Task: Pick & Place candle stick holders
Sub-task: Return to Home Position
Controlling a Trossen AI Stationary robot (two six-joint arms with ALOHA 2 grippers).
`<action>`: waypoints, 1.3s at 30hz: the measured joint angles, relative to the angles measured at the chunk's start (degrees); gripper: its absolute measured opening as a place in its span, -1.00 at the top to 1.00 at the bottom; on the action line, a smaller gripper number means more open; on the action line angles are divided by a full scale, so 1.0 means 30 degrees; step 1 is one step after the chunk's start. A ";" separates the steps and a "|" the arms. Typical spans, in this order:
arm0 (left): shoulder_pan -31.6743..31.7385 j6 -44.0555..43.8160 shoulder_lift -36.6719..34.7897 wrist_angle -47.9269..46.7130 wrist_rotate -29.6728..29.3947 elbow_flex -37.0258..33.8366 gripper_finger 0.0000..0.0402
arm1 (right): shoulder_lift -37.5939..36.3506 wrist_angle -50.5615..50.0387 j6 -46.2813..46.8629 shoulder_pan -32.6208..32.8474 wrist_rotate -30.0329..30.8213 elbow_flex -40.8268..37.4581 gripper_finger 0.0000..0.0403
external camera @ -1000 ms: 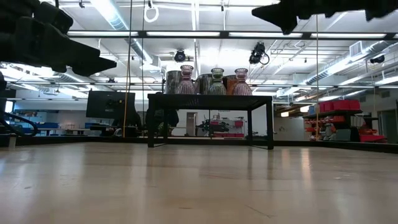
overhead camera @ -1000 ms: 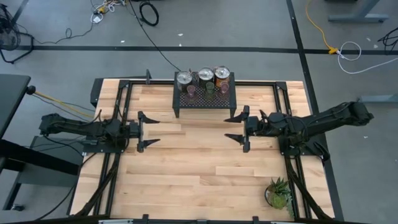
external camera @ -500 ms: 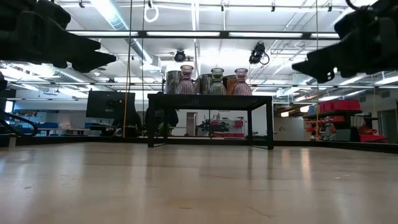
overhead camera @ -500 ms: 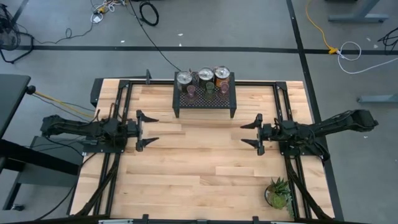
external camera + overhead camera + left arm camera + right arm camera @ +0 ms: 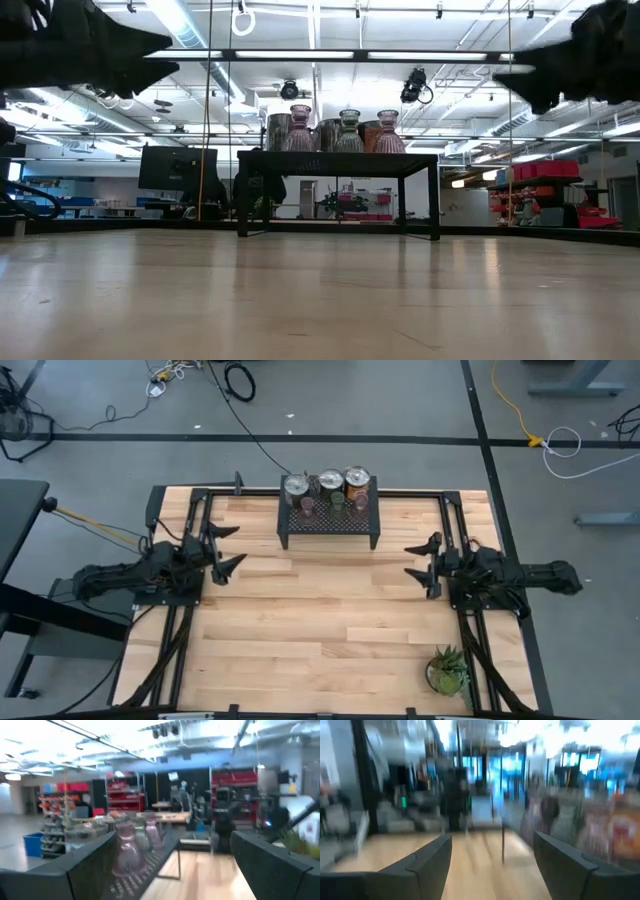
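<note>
Three small glass candle stick holders stand in front of three silver-topped cans on the black mesh metal rack; left gripper and right gripper flank it, fingers spread wide.

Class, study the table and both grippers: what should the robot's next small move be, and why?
Probably just fold both arms back to rest. All three candle stick holders stand on the rack, and the left gripper and right gripper are open, empty and clear of it.
</note>
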 joint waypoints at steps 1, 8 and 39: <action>0.0093 -0.0005 0.0009 0.0270 -0.0103 0.0000 -0.94 | -0.0036 0.0889 0.0001 0.0022 -0.0001 -0.0087 -0.39; -0.0292 -0.0011 -0.0004 0.0008 0.0001 0.0000 -0.94 | -0.0044 0.5068 0.0001 0.1125 0.1062 -0.0046 -0.39; 0.1420 -0.0010 0.0033 0.0100 0.0160 0.0000 -0.94 | -0.0027 0.5369 0.0002 0.1093 0.1018 -0.0023 -0.39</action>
